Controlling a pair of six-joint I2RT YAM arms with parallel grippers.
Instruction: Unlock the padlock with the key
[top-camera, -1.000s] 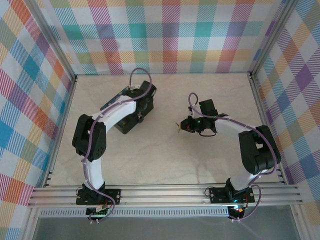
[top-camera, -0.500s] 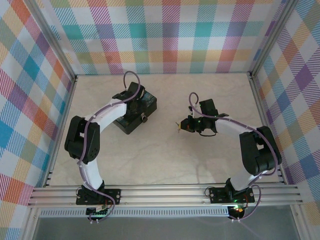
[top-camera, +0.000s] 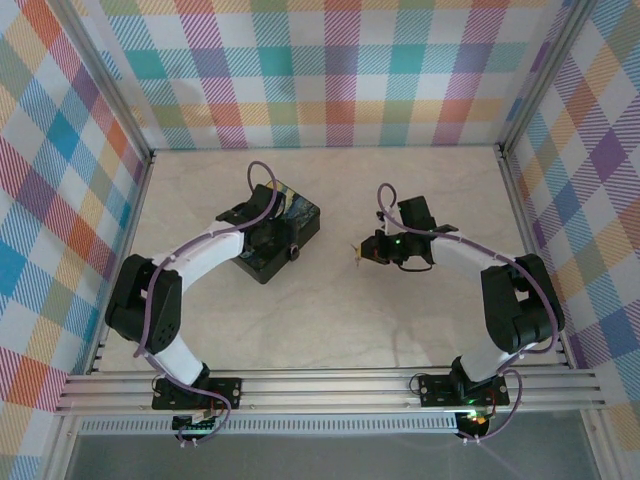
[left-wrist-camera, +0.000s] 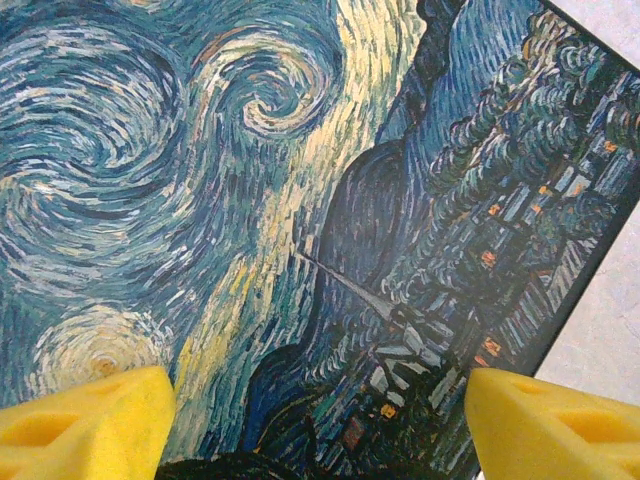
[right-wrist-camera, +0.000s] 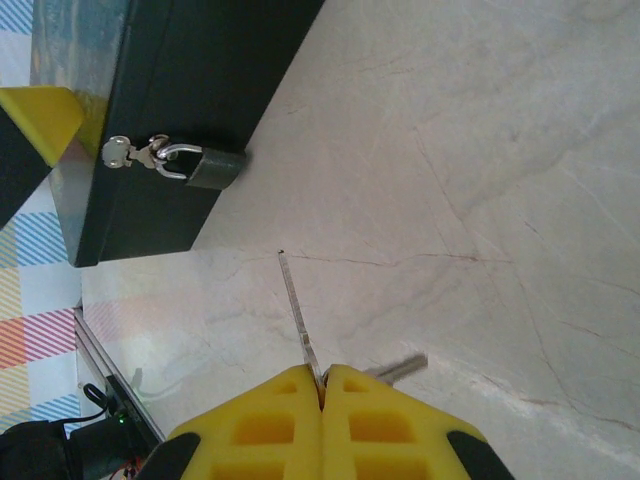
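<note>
The surface (top-camera: 330, 310) is pale and marbled, and on it stands the box (top-camera: 268, 262) with a painted lid (left-wrist-camera: 250, 200). My left end effector (left-wrist-camera: 320, 420) hangs over this lid with its yellow fingers (left-wrist-camera: 90, 420) spread wide and nothing between them. I cannot tell if it touches the lid.

My right end effector (right-wrist-camera: 322, 395) is clenched on the key (right-wrist-camera: 298, 315), and the thin blade points forward to the box. The padlock (right-wrist-camera: 215, 168) hangs on the side of the box that faces my right arm, with its shackle through a small metal fitting.

I judge that the step is to bring the key to the padlock, because they are well apart. The next move asks me to travel toward the box and to line the blade with the keyhole, which I cannot see. The padlock hangs loose, so it may swing away when the key pushes it.
</note>
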